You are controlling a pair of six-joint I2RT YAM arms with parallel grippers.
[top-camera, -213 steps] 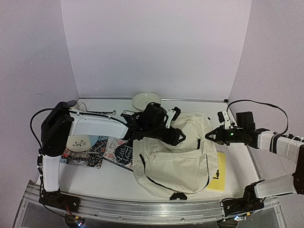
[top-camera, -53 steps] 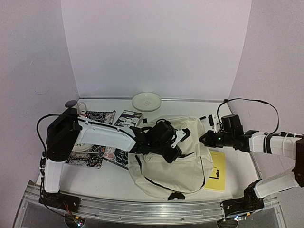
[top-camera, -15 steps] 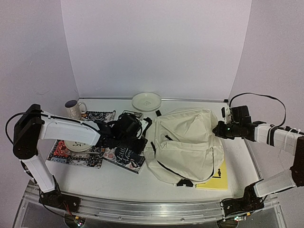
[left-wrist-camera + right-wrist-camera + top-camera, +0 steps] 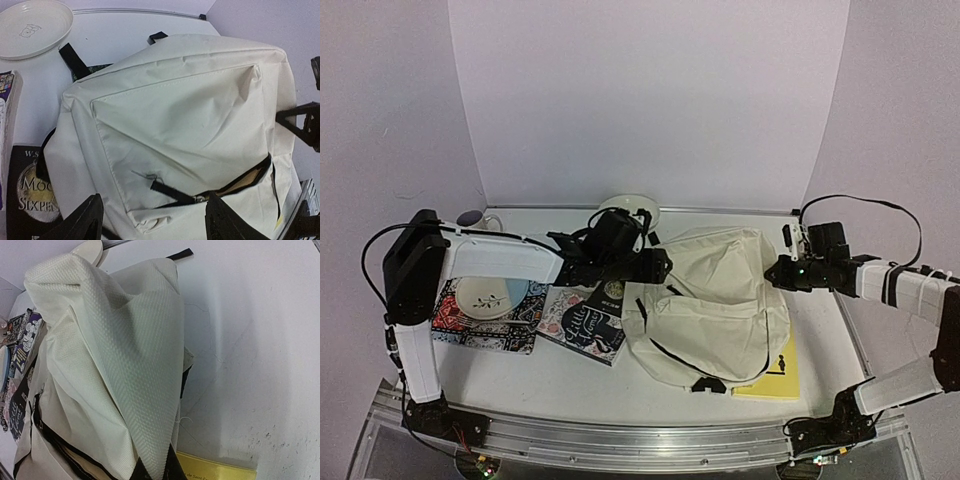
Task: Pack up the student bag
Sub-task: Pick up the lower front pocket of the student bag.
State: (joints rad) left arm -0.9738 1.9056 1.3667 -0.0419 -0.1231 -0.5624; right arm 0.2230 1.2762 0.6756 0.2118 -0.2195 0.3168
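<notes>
The student bag [image 4: 715, 300] lies flat on the white counter [image 4: 550, 385], right of centre in the overhead view, with its front pocket facing up and black straps trailing from its upper left and lower edges. Its dark zipper [image 4: 240, 181] is partly open near the lower right of the left wrist view, and a tan lining shows in the gap.

The left gripper [image 4: 153, 210] is over the bag's upper left corner in the overhead view. Its two fingers are spread wide, one on each side of the front pocket's upper left corner, and nothing is clamped between them.

The right gripper [image 4: 775, 272] is at the bag's right edge with its jaws closed on a fold of the cream fabric. In the right wrist view that cloth is drawn up into a peak towards the camera.

A yellow book [image 4: 777, 370] lies at lower right, partly under the bag. A dark book [image 4: 25, 200] with gold lettering touches the bag's left side, and a patterned book [image 4: 582, 328] lies just below it in the overhead view.

Further left, a patterned placemat [image 4: 485, 335] carries a small plate [image 4: 485, 296]. A mug [image 4: 475, 218] stands at upper left. A cream plate [image 4: 32, 27] sits at the back of the counter, partly hidden by the left arm in the overhead view.
</notes>
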